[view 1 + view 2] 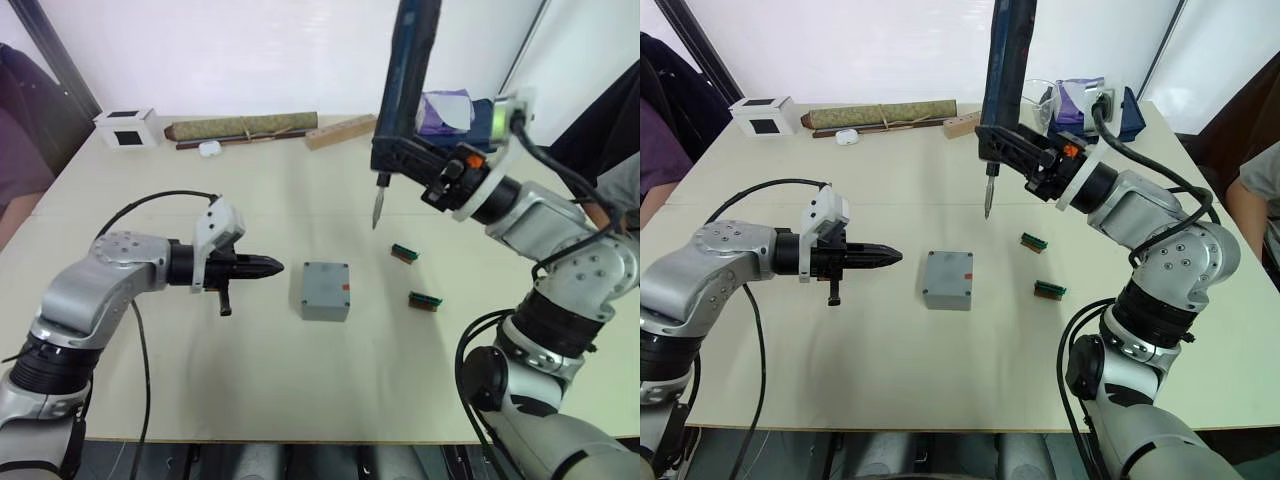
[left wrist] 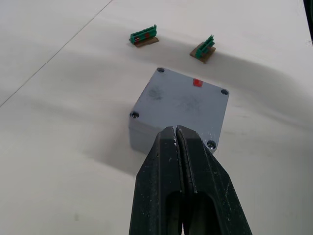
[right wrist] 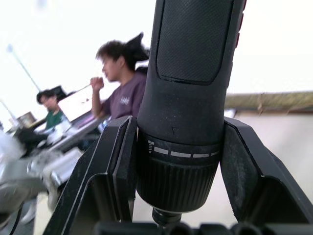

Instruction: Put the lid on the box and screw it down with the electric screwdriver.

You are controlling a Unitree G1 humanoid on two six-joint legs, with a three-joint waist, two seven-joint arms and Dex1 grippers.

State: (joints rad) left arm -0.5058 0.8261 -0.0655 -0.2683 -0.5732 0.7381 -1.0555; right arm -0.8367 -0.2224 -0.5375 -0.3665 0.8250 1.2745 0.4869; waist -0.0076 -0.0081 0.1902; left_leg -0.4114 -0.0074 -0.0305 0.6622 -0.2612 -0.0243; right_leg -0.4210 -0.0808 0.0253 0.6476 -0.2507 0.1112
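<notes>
Your right pincer (image 1: 1025,150) pinches the electric screwdriver (image 1: 1005,70) upright above the bench (image 1: 940,380); left pincer (image 1: 262,266) pressed together beside the lidded box (image 1: 326,290). Unbraced box may skid under the bit
</notes>
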